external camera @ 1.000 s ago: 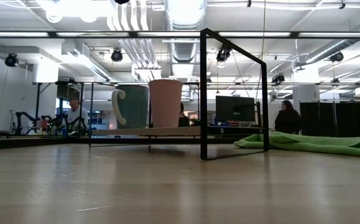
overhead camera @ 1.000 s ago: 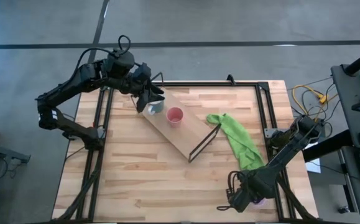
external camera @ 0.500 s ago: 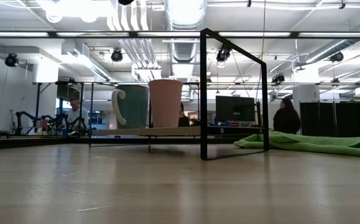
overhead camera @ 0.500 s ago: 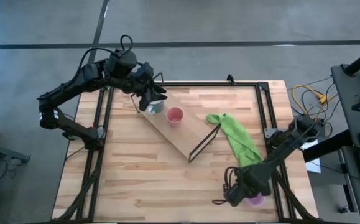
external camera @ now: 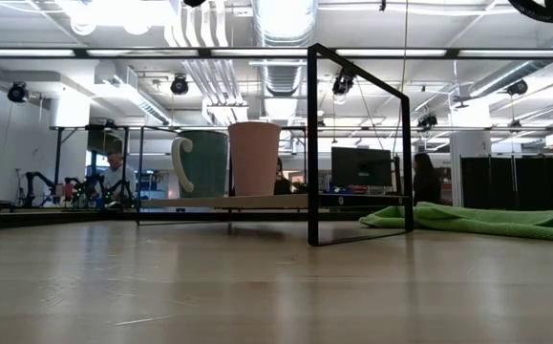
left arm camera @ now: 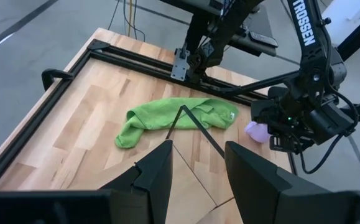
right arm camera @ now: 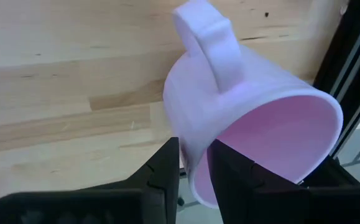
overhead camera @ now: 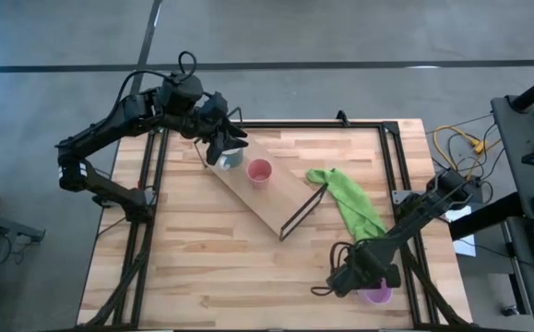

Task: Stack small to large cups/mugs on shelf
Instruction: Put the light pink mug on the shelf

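The shelf [overhead camera: 265, 189] lies slantwise on the table's far half. On it stand the teal mug [overhead camera: 232, 157], also in the low view [external camera: 204, 162], and the salmon-pink cup [overhead camera: 259, 171] [external camera: 254, 158]. My left gripper [overhead camera: 220, 146] [left arm camera: 198, 177] hangs open high above the shelf and touches nothing. My right gripper [overhead camera: 363, 281] [right arm camera: 195, 171] is shut on the lilac mug [overhead camera: 375, 294] [right arm camera: 242, 99] near the table's near right corner. The lilac mug also shows in the left wrist view [left arm camera: 257, 130]. My right gripper pinches the lilac mug's wall at the rim [right arm camera: 195, 155], one finger [right arm camera: 229, 171] inside the mug and one [right arm camera: 164, 168] outside, a little aside of the handle [right arm camera: 207, 43]. The mug is tilted, its mouth turned toward the gripper. It looks clear of the tabletop.
A green cloth [overhead camera: 350, 207] [external camera: 477, 218] lies right of the shelf's black wire leg [overhead camera: 303, 210] [external camera: 311, 143]. A black frame [overhead camera: 405, 175] runs along the table's edges. Bare wood [overhead camera: 211, 267] fills the near left. People stand in the room behind [external camera: 421, 177].
My right gripper has gone a little toward the table's far edge with the lilac mug, which now shows more plainly beside it in the high view.
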`<action>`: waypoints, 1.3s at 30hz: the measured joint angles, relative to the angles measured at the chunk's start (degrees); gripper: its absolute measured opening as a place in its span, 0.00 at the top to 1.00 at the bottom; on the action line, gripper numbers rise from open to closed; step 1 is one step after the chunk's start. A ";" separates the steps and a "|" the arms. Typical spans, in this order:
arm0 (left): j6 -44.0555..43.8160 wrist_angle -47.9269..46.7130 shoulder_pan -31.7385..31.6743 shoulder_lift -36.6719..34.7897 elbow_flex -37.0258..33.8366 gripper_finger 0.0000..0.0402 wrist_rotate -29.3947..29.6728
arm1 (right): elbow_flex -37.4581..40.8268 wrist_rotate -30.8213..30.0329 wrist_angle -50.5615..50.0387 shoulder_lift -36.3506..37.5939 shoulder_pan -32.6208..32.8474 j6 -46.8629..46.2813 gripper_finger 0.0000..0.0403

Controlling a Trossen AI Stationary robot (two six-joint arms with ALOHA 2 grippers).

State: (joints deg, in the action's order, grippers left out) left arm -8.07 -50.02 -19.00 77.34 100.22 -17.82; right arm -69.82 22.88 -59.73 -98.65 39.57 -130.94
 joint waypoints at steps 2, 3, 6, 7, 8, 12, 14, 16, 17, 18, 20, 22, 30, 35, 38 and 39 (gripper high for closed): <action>0.03 0.00 0.00 0.00 0.00 0.67 0.00 | 0.01 -0.23 0.01 0.00 0.02 0.18 0.81; 0.04 -0.01 0.00 0.00 0.00 0.67 0.00 | 0.01 -0.26 0.07 0.00 0.02 0.44 0.82; 0.04 0.00 0.00 0.00 0.00 0.67 0.00 | 0.01 -0.42 0.31 0.00 0.02 1.41 0.88; 0.04 -0.02 0.00 0.00 0.00 0.67 0.00 | 0.01 -0.44 0.44 0.00 0.02 1.85 0.90; 0.04 -0.01 0.00 0.00 0.00 0.67 0.00 | 0.01 -0.46 0.50 0.00 0.02 2.32 0.93; 0.04 -0.02 0.00 0.00 0.00 0.67 0.00 | -0.66 -0.93 0.59 0.00 0.15 6.79 0.97; 0.04 -0.03 0.00 0.00 0.00 0.67 0.01 | -1.66 -1.90 0.45 0.00 0.15 9.90 0.97; 0.04 -0.03 0.00 0.00 0.00 0.67 0.01 | -3.07 -3.92 -0.22 0.00 0.15 13.00 0.97; 0.04 -0.02 0.00 0.00 0.00 0.67 0.00 | -3.91 -5.32 -0.38 0.00 0.15 14.45 0.97; 0.04 -0.03 0.00 0.00 0.00 0.67 0.00 | -4.84 -6.48 -0.55 0.00 0.15 15.91 0.98; 0.04 -0.03 0.00 0.00 0.00 0.67 0.00 | -7.04 -7.94 -1.88 0.00 0.13 19.14 0.98; 0.02 -0.04 0.00 0.00 0.00 0.67 0.00 | -9.40 -8.12 -4.07 0.00 0.11 23.00 0.98; -0.44 -0.04 0.00 0.00 0.00 0.67 0.02 | -20.56 -14.07 -19.66 0.00 -0.07 34.86 0.98; -0.57 -0.09 0.00 -0.03 0.00 0.67 0.02 | -28.30 -14.58 -28.80 0.00 -1.86 37.93 0.98; -0.55 -0.09 0.00 -0.24 -0.02 0.67 0.00 | -32.49 -16.44 -30.27 0.02 -3.28 39.69 0.98; -0.55 -0.09 0.00 -0.30 -0.02 0.67 0.02 | -33.74 -17.54 -30.10 0.02 -3.89 40.51 0.98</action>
State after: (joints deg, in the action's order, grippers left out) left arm -8.62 -50.11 -19.00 77.04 100.20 -17.80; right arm -103.55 5.34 -89.83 -98.63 35.68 -90.43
